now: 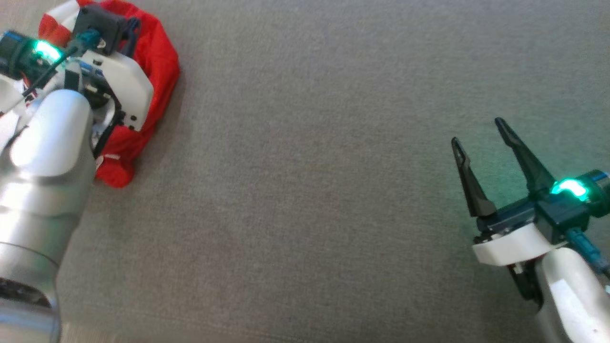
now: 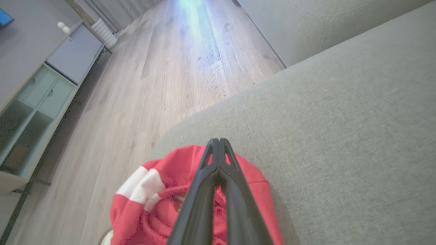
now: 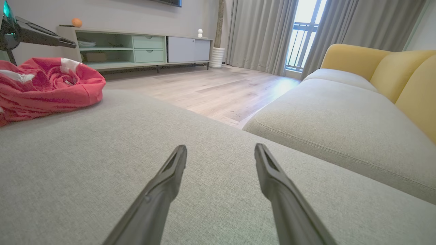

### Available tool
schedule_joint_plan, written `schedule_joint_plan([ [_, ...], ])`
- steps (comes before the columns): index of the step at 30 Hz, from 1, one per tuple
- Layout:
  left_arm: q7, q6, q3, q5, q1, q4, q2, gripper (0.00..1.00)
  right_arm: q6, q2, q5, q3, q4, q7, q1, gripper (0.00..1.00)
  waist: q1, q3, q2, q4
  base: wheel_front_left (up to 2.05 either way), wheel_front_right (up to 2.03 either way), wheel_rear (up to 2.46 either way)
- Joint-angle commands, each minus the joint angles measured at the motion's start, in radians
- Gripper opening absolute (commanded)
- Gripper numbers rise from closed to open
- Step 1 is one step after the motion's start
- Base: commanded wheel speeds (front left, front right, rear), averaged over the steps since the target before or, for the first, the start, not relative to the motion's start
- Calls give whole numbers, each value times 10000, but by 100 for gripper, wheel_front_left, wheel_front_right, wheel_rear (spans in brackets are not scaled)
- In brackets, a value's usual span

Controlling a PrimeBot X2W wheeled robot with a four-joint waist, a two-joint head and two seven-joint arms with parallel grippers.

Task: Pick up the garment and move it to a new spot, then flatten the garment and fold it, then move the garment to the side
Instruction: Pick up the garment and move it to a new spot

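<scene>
The garment [image 1: 162, 62] is a crumpled red heap with white patches at the far left corner of the grey cushion [image 1: 305, 190]. In the left wrist view my left gripper [image 2: 218, 141] is shut, its tips touching over the garment's [image 2: 153, 200] far edge. The right wrist view shows the left gripper [image 3: 73, 43] just above the heap [image 3: 51, 85], with no cloth visibly pinched. My right gripper [image 1: 479, 133] rests open at the lower right of the cushion, far from the garment. Nothing lies between its fingers [image 3: 170, 170].
The cushion's edge [image 2: 190, 119] drops to a wooden floor [image 2: 153, 68] just beyond the garment. A pale green sideboard [image 3: 136, 47] stands along the wall. A second grey seat [image 3: 340, 126] with yellow backrests [image 3: 391, 71] lies to the right, past a gap.
</scene>
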Motion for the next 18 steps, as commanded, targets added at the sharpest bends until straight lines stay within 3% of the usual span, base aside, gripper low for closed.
schedule_joint_plan([
  [1,-107,18,142,-128,-572,-332,700,0,77,67,63,203,-225,-105,-46,100,1,-403,0,-287,0,0,0],
  [9,153,18,-982,-1055,-1076,-1068,1610,0,77,716,93,122,-51,-105,240,100,1,-1234,0,-896,0,0,0],
  [14,661,132,-1038,-1383,-981,-943,1966,0,77,763,52,-44,-63,-105,456,100,1,-1190,0,-937,0,0,0],
  [15,679,224,-1013,-1406,-919,-909,1997,100,77,741,43,-62,-78,-105,478,100,1,-1130,0,-915,0,0,0],
  [18,1148,383,-1003,-1569,-624,-636,2036,100,77,579,13,-122,-122,-105,505,100,1,-858,0,-773,0,0,0],
])
